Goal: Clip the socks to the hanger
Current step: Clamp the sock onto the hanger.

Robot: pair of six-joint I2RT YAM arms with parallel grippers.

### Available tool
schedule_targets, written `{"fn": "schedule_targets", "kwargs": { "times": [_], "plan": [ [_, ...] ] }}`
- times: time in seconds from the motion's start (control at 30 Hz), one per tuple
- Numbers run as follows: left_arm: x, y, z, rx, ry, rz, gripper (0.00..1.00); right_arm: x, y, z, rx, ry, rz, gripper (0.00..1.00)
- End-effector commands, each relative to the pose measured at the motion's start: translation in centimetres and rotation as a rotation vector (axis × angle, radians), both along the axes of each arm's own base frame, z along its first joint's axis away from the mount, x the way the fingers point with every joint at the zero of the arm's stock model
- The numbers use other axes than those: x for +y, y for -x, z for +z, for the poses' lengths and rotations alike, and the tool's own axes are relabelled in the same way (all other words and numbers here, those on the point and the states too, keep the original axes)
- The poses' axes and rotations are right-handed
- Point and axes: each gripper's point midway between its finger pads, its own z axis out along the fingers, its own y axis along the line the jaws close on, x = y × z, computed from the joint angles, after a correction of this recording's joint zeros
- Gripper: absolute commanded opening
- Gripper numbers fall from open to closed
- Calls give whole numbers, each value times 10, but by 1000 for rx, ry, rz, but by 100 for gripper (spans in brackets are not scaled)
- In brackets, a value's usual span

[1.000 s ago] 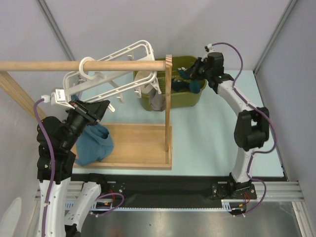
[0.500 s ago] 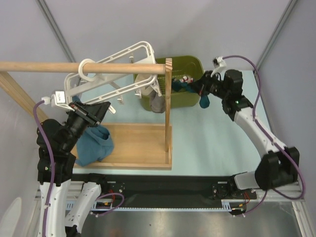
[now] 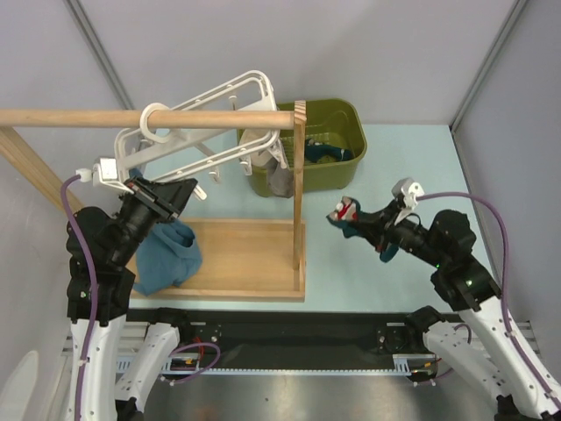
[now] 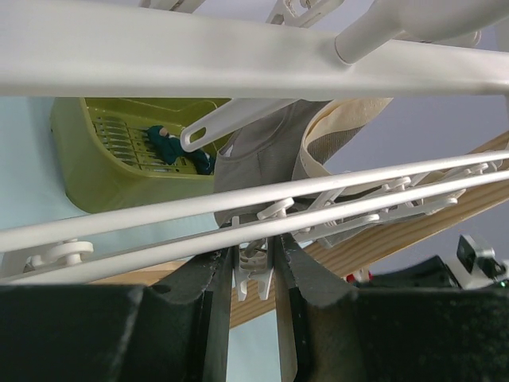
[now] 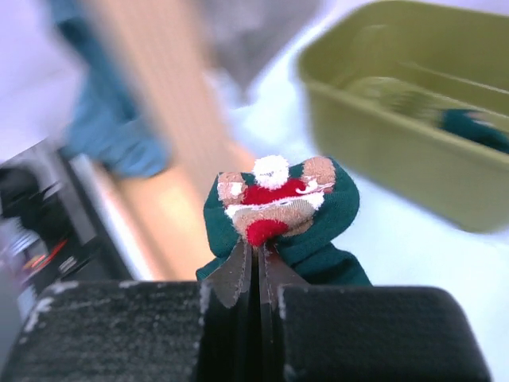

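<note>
Right pincer (image 5: 256, 256): clamped tight on a teal sock (image 5: 330, 219) with a red-and-white patch, above the worktop (image 3: 351, 276).
Left pincer (image 4: 250, 251): closed on a white clip peg (image 4: 254, 278).
Hanger (image 3: 223, 92): hooked on the wooden rod (image 3: 79, 117).
In the way: wooden post (image 3: 299, 184), between sock and hanger.
Basket (image 3: 346, 171): green, more socks (image 3: 329, 153) inside.
Change: the sock was by the basket and is now nearer the robot.
</note>
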Motion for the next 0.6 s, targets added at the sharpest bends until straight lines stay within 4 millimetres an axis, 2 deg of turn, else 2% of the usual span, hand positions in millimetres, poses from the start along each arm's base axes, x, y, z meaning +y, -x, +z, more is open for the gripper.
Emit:
{"fn": "schedule_targets", "kwargs": {
  "times": [0.0, 0.1, 0.13, 0.2, 0.23, 0.27, 0.33, 0.43, 0.57],
  "plan": [
    [-16, 2, -58, 235, -16, -99, 0, 21, 47, -13, 27, 54, 196, 0],
    [-16, 3, -56, 234, -24, -103, 0, 39, 67, 0, 38, 21, 279, 0],
    [-16, 4, -57, 237, -27, -102, 0, 52, 84, 1, 36, 19, 361, 0],
    [-16, 4, -57, 237, -26, -102, 0, 68, 94, 12, 13, -15, 422, 0],
    [-16, 5, -57, 241, -18, -99, 0, 82, 103, 10, 21, -17, 481, 0],
    [-16, 4, -58, 248, -13, -96, 0, 92, 106, 21, -10, -52, 509, 0],
    [-17, 6, -56, 251, 0, -104, 0, 114, 114, 27, -17, -76, 560, 0],
    [-19, 6, -54, 257, 26, -107, 0, 141, 113, 56, -122, -167, 611, 0],
    [-21, 7, -54, 278, 49, -119, 0, 160, 113, 70, -197, -243, 651, 0]
  ]
}}
